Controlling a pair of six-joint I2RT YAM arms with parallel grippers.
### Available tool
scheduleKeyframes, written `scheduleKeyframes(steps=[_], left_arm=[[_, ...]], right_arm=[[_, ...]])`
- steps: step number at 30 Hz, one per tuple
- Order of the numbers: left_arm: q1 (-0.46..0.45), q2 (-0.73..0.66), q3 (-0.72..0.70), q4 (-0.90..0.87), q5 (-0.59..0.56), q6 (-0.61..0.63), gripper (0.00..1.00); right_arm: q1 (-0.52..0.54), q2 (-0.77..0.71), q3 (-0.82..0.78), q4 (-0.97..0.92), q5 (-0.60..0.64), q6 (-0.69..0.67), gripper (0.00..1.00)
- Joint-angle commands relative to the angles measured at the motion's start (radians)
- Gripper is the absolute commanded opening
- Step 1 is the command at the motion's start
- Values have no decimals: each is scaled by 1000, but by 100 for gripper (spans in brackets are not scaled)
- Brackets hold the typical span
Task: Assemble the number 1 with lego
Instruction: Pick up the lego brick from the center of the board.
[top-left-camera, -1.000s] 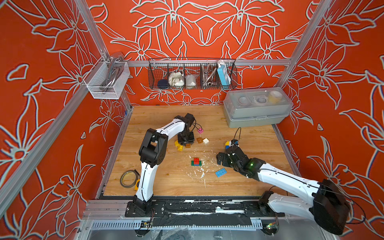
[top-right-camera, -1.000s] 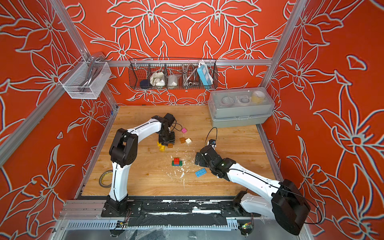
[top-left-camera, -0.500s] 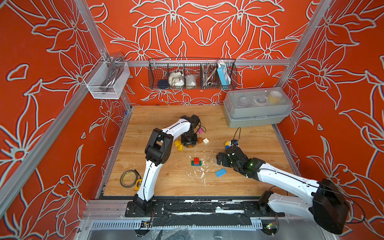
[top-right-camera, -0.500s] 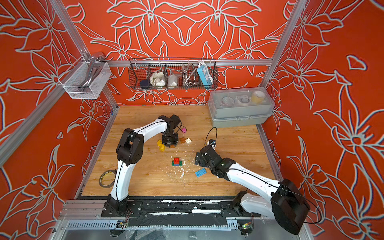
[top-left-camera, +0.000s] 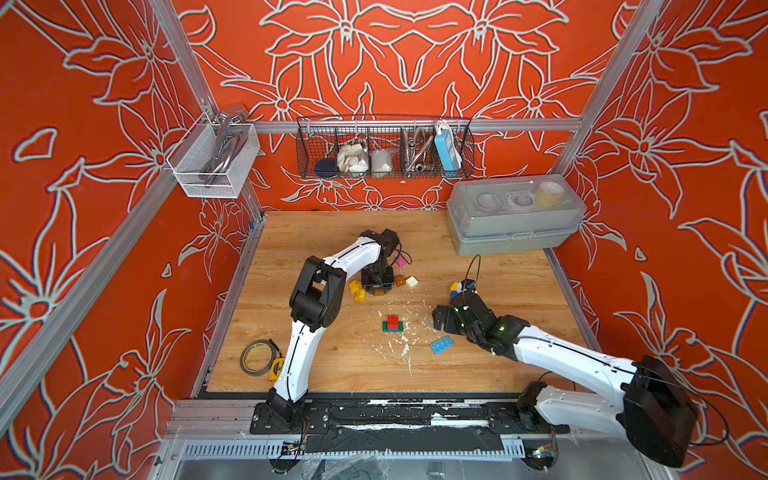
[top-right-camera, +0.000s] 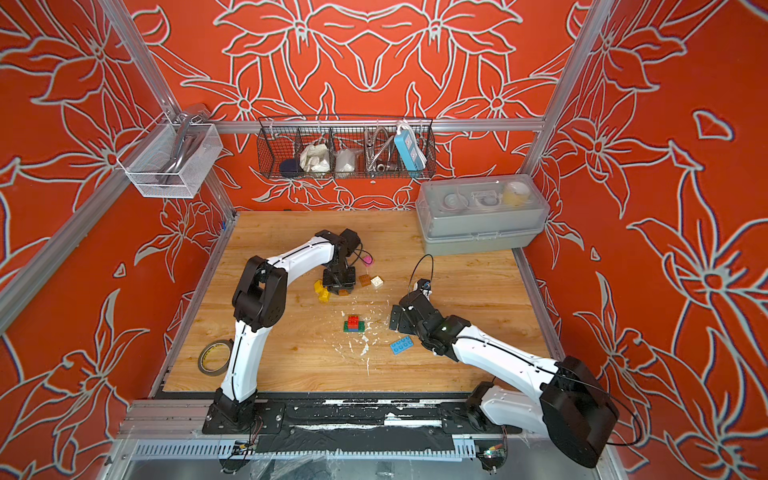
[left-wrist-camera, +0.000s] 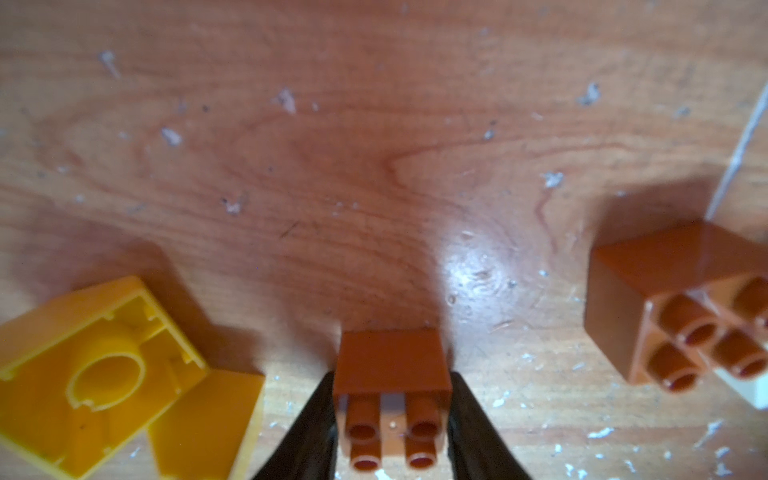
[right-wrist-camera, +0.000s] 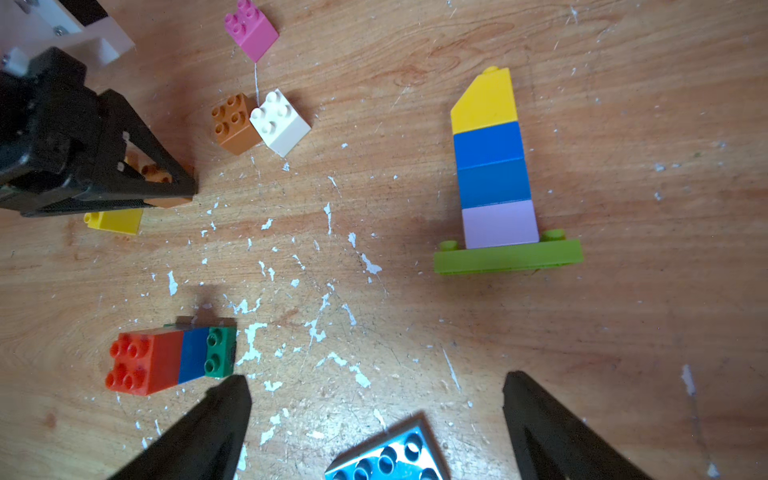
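Note:
My left gripper (left-wrist-camera: 392, 376) is part open around a small brown lego brick (left-wrist-camera: 390, 361), studs toward the camera, low over the wood. In both top views it (top-left-camera: 377, 286) (top-right-camera: 340, 286) stands between two yellow bricks (top-left-camera: 357, 289) and a loose brown brick (top-left-camera: 400, 280) touching a white one (top-left-camera: 412, 282). A pink brick (top-left-camera: 401, 262) lies behind. A red, blue and green stack (top-left-camera: 392, 323) sits mid-table. My right gripper (right-wrist-camera: 376, 384) is open, above a light blue plate (right-wrist-camera: 386, 457). A yellow, blue and lilac column on a lime plate (right-wrist-camera: 492, 166) lies beyond it.
A grey lidded box (top-left-camera: 515, 220) stands at the back right. A tape roll (top-left-camera: 257, 357) and a yellow tape measure (top-left-camera: 276, 369) lie at the front left. A wire basket (top-left-camera: 384, 149) and a white mesh basket (top-left-camera: 214, 162) hang on the walls. White flecks dot the wood.
My left gripper has shifted a little to the right and the arm's elbow has swung right. The right arm has not moved.

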Motion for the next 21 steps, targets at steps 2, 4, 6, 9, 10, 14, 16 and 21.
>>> scheduleKeyframes(steps=[2, 4, 6, 9, 10, 14, 16, 21], left_arm=[[-1, -19, -20, -8, -32, -11, 45], [-1, -28, -31, 5, -33, -12, 45], [-3, -30, -34, 7, -32, -10, 45], [-5, -36, -36, 17, -36, -9, 45], [-6, -38, -40, 21, -38, -8, 45], [-9, -52, -55, 39, -42, -8, 45], [-9, -59, -61, 46, -44, -8, 44], [-12, -85, -87, 83, -48, -7, 42]], right_arm=[[-6, 6, 25, -19, 6, -11, 100], [-6, 7, 27, -20, 6, -11, 100], [-6, 8, 27, -20, 6, -11, 100], [-7, 8, 27, -20, 5, -11, 100], [-6, 8, 27, -18, 5, -11, 100], [-6, 8, 26, -18, 6, -12, 100], [-7, 8, 25, -16, 6, -11, 100], [-6, 7, 25, -18, 4, -12, 100]])
